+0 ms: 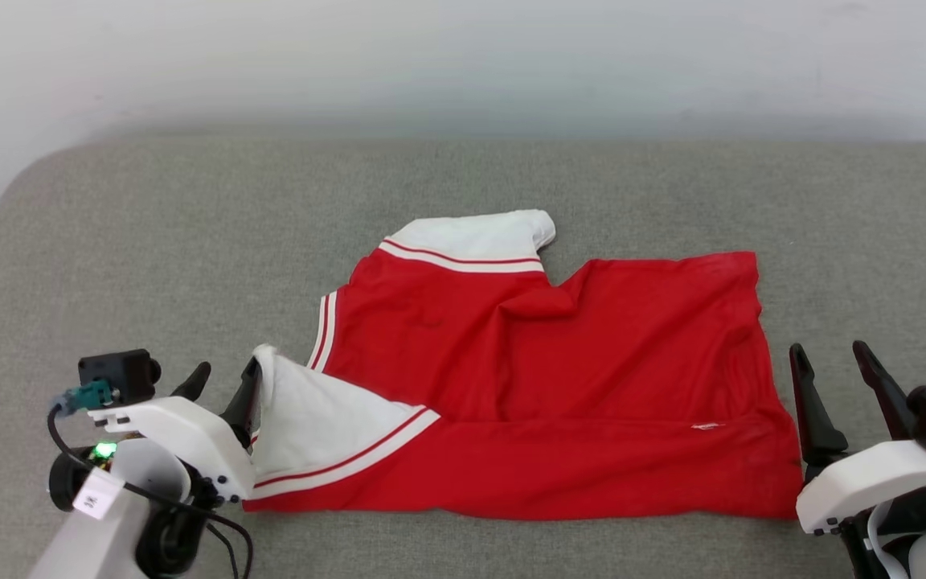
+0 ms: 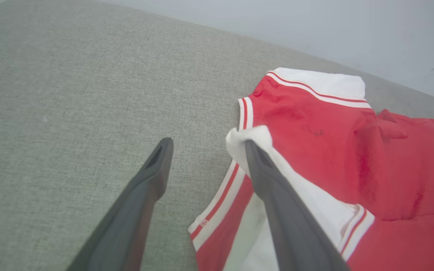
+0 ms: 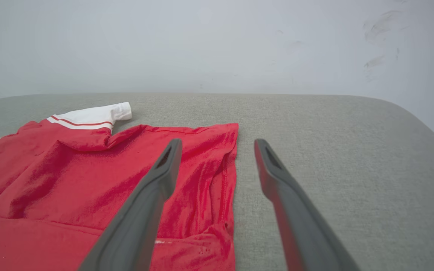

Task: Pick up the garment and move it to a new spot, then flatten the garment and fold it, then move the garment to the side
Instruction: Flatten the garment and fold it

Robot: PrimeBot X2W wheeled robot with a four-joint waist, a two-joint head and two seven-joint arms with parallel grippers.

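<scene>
The garment (image 1: 559, 378), a red jersey with white sleeves and striped trim, lies folded on the grey cushioned surface (image 1: 190, 241), its near edge turned over the body. One white sleeve (image 1: 479, 235) points to the far side; the other white sleeve (image 1: 310, 418) is folded across the near left corner. My left gripper (image 1: 226, 382) stands open at that corner, one finger (image 2: 273, 195) lying against the sleeve's white tip (image 2: 249, 141), nothing between the fingers. At the garment's right hem (image 3: 232, 165) my right gripper (image 1: 837, 366) is open and holds nothing.
A pale wall (image 1: 463, 56) rises behind the grey surface. The surface's rounded far corners (image 1: 37, 173) curve off at left and right. Bare grey fabric (image 3: 333, 150) spreads to the right of the garment and to its far left (image 2: 70, 94).
</scene>
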